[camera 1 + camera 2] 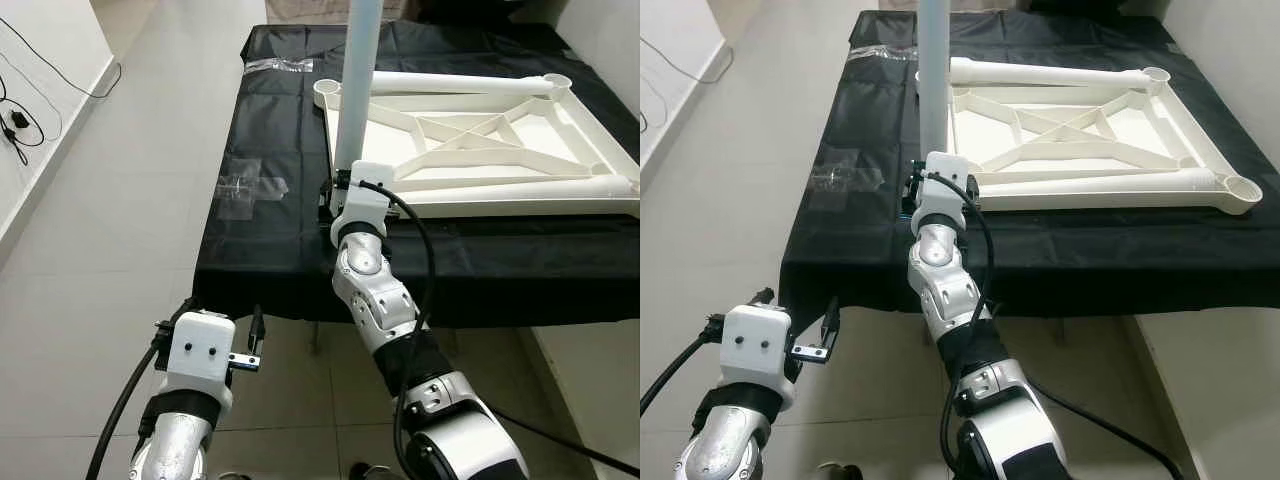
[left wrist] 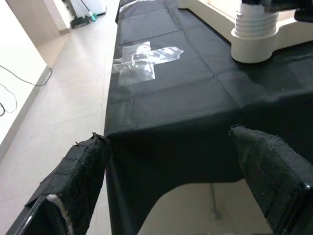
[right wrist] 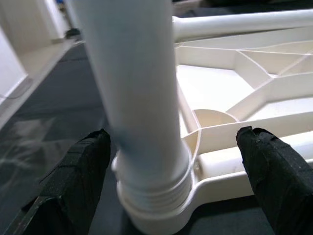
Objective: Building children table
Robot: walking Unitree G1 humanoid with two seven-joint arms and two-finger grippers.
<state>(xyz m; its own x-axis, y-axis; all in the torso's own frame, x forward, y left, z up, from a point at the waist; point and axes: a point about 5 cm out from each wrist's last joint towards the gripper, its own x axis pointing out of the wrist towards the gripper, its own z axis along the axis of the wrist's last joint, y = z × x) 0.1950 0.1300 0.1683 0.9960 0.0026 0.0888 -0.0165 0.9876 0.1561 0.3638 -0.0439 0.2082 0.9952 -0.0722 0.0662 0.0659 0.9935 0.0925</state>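
A white plastic tabletop [image 1: 480, 150] lies upside down on a black cloth [image 1: 290, 230] that covers a low platform, its ribbed underside facing up with a crossed brace in the middle. Round sockets sit at its corners. One pale leg [image 1: 358, 85] stands upright in the corner socket of the tabletop nearest the robot's left, its threaded base seated in the socket ring.

The right gripper [image 3: 171, 161] is at the foot of that leg, just above the tabletop's corner socket. Its two black fingers [image 3: 73, 181] are spread wide, one on either side of the leg, and neither pad touches the leg. The right arm [image 1: 385, 300] reaches up from below the edge of the cloth to the tabletop's near corner.

The left gripper [image 2: 176, 171] hangs lower, out past the near edge of the cloth and well apart from the tabletop, over the tiled floor [image 1: 110, 250]. Its fingers [image 2: 271, 176] are also wide apart and hold nothing.

Strips of clear tape are stuck flat on the cloth beside the tabletop, on its left side: some near the leg's corner, more beside the far corner. A black cable [image 1: 25, 110] trails along the floor by the wall, far to the left of the tabletop.
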